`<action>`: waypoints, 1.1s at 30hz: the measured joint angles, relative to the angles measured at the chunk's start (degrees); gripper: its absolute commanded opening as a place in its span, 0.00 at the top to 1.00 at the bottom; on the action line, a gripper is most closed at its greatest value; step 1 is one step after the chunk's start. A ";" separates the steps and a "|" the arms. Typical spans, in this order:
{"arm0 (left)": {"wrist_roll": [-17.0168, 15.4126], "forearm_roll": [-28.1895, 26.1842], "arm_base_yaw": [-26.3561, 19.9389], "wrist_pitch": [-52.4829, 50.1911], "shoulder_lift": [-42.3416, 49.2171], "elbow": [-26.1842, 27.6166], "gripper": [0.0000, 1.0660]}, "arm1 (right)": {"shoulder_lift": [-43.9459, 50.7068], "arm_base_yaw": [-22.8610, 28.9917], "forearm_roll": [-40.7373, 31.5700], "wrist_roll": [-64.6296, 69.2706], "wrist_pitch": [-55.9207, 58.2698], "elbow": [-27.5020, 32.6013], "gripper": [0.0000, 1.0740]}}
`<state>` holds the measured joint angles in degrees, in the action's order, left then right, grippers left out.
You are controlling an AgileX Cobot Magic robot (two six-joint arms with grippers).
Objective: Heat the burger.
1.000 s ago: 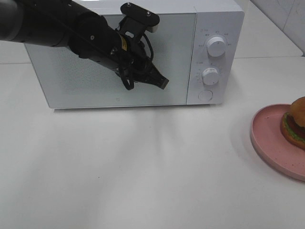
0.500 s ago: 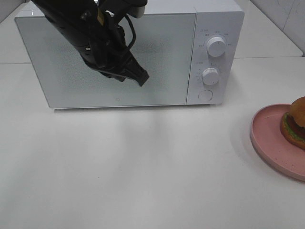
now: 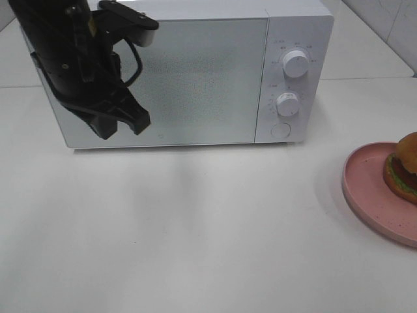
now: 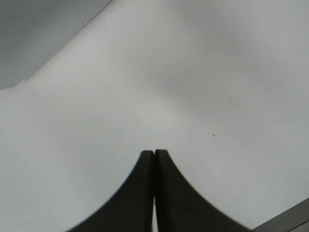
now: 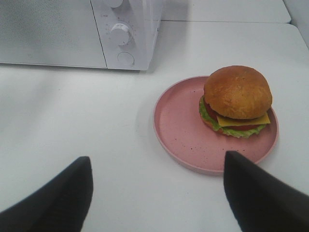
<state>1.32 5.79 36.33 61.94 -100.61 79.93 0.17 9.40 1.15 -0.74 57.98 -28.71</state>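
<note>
Our left gripper (image 3: 124, 124) hangs in front of the white microwave (image 3: 195, 72), its door closed, with the jaws pressed together on nothing; our right gripper (image 5: 157, 186) is spread wide and empty, near the pink speckled plate (image 5: 181, 125). On that plate sits the burger (image 5: 236, 100), off to the microwave's right. We judge it light, soft and loosely stacked, so squeezing the bun could shear the layers apart. Taking the stiff plate by its rim looks safer to us.
</note>
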 measured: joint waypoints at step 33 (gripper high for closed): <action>-1.32 -4.81 -22.69 7.73 28.71 -5.04 1.00 | 0.00 0.00 0.00 0.00 0.00 0.00 0.34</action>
<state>0.00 0.97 13.64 69.67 -71.91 74.89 0.17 9.40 1.15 -0.74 57.98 -28.71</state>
